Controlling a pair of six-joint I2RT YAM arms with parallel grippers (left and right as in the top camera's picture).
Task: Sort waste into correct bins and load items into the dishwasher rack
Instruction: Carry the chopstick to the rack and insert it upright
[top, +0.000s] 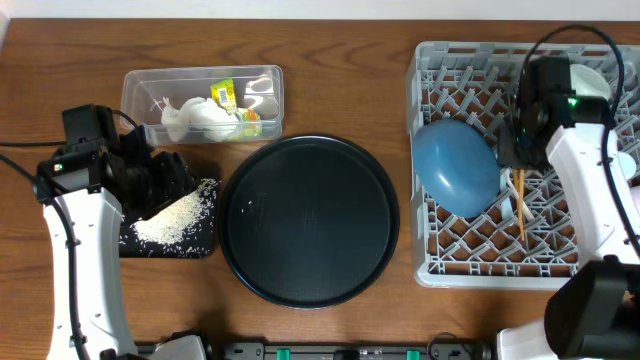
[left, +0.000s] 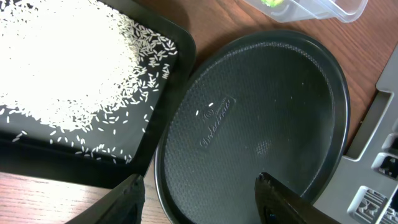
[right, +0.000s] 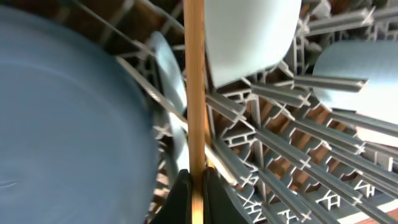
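Left fingers (top: 176, 178): part open with nothing between them, hanging just left of the round tray (top: 310, 220), over the flat black tray (top: 197, 246).
Flat black tray: on the counter (top: 340, 95), right against the round tray's left rim.
Rice (top: 172, 218): a white heap in the flat black tray, thinning out toward the round tray. A couple of stray grains lie on the round tray itself.
Clear tub (top: 138, 98): up and left of the round tray in the overhead view, apart from it. It holds crumpled napkins (top: 190, 118) and a yellow-green wrapper (top: 226, 95).
Round tray: dark and nearly bare, in the middle of the counter.
Rack (top: 440, 262): right of the round tray, with a strip of counter between them.
Blue bowl (top: 457, 165): in the rack, on the side nearest the round tray, tipped up among the pegs.
Right fingers (top: 519, 158): closed on a wooden chopstick (top: 520, 208), just past the bowl from the round tray; the stick lies over the rack's lattice.
White cup (top: 592, 80): in the rack corner farthest from the round tray, partly hidden by the right arm.
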